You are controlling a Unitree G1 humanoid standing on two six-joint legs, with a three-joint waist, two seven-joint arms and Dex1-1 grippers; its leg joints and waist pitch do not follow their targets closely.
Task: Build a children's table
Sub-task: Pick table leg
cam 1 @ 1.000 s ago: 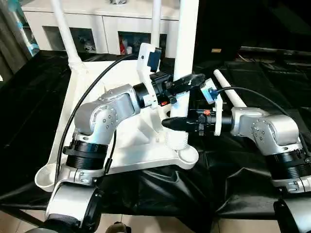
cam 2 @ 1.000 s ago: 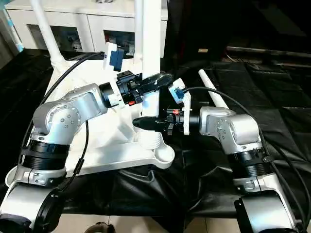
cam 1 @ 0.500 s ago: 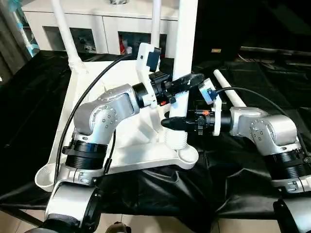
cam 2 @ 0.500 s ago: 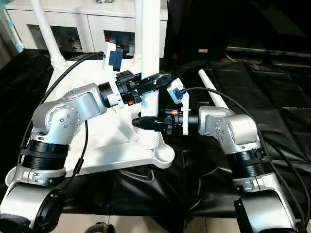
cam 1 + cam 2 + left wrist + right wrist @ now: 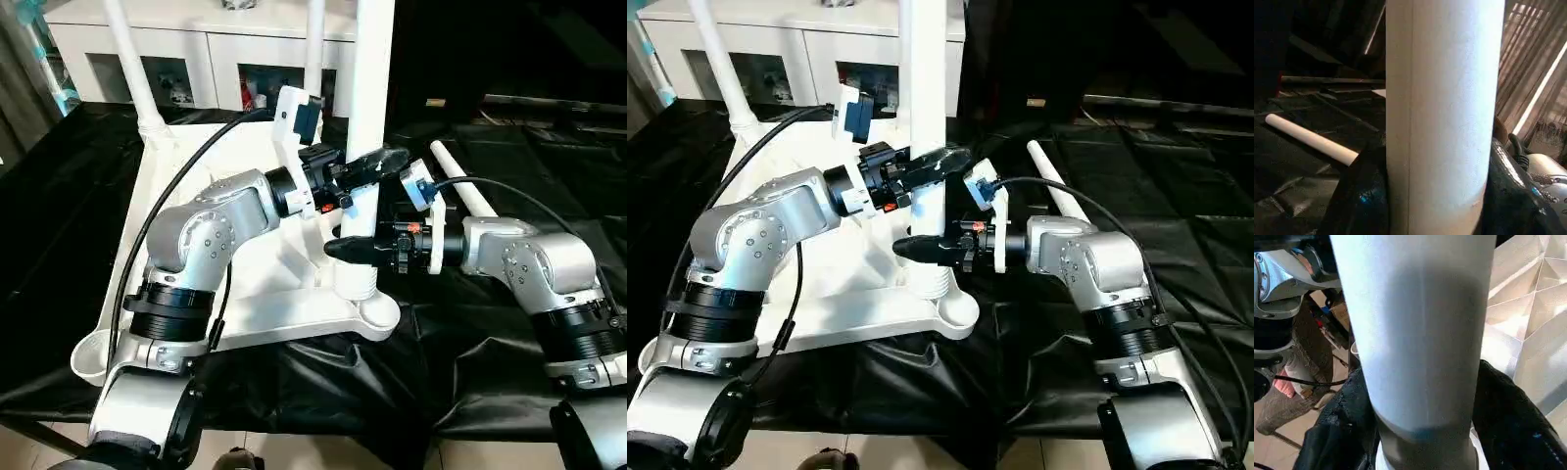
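Note:
The white tabletop (image 5: 284, 311) lies underside up on black cloth. One white leg (image 5: 370, 88) stands upright over the near right corner socket (image 5: 377, 315), and its ribbed end (image 5: 358, 284) shows just above the socket. My left gripper (image 5: 377, 163) is shut on this leg from the left, its black fingers (image 5: 1359, 196) pressing both sides. Lower down, my right gripper (image 5: 351, 247) comes in from the right, and its fingers (image 5: 1498, 416) lie against both sides of the same leg. Two more legs (image 5: 132, 69) (image 5: 313, 44) stand upright in the far corners. Another leg (image 5: 468, 191) lies loose on the cloth to the right.
A white cabinet (image 5: 196, 54) with glass-fronted shelves stands behind the table. Black cloth (image 5: 470, 362) covers the work surface around the tabletop. The near left corner socket (image 5: 93, 357) lies just inside the front edge. Cables run from both wrists over the forearms.
The held leg has leaned slightly to the left at its top. Both arms stay on it almost where they were.

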